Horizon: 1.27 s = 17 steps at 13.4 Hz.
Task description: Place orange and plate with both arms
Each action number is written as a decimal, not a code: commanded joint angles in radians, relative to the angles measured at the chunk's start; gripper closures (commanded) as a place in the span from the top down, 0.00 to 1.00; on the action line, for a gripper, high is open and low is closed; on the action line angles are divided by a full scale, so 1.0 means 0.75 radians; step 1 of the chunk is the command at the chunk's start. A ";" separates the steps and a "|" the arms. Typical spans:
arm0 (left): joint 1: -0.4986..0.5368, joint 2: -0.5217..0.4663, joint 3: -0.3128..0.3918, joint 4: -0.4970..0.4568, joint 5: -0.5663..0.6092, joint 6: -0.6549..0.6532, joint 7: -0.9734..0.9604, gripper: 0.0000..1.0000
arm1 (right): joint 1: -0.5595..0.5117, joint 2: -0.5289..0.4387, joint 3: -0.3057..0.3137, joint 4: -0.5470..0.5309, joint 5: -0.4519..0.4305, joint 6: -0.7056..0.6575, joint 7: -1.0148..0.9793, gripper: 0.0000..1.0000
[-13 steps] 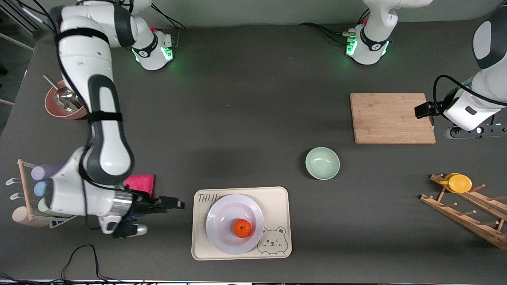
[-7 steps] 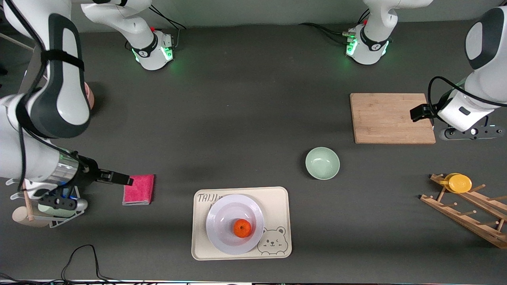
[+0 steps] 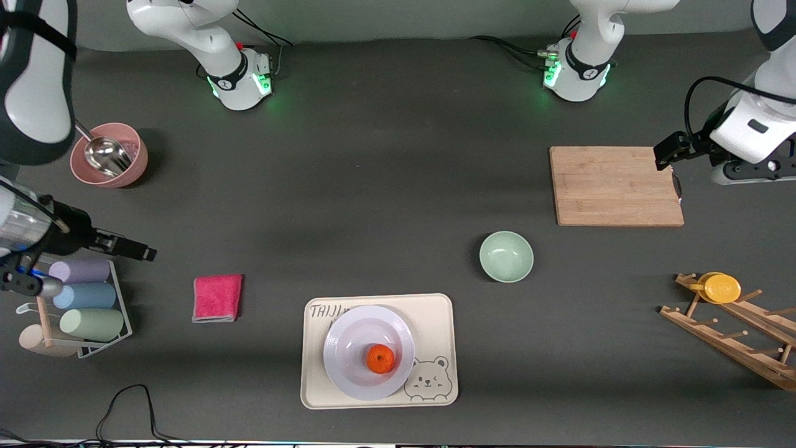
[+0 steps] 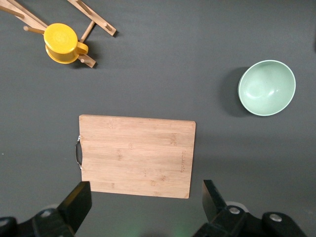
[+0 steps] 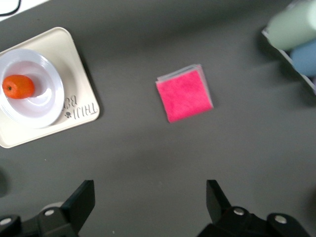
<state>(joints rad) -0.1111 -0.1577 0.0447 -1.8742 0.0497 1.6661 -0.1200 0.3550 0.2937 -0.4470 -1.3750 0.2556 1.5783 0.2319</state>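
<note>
Dark table (image 3: 385,186): orange (image 3: 380,359) on plate (image 3: 368,351) (bear tray (image 3: 435,317) beneath); both tools wide, empty.

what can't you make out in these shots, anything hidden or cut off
- Plate centre under the orange: covered by the fruit in the front and right wrist views.
- Tray lettering: the plate overlaps its end in the front view.
- Cup rack: cut by the frame edge in the front view.
- Left gripper fingers: mostly masked by its own wrist in the front view.
- Pink bowl contents: a metal scoop covers them.
</note>
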 commanded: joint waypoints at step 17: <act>-0.017 -0.009 -0.009 0.061 -0.011 -0.049 -0.034 1.00 | -0.516 -0.367 0.559 -0.369 -0.212 0.135 0.049 1.00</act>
<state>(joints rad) -0.1123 -0.1600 0.0324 -1.8457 0.0491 1.6550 -0.1288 -0.0037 0.0666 -0.0448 -1.6064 0.1132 1.6024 0.2424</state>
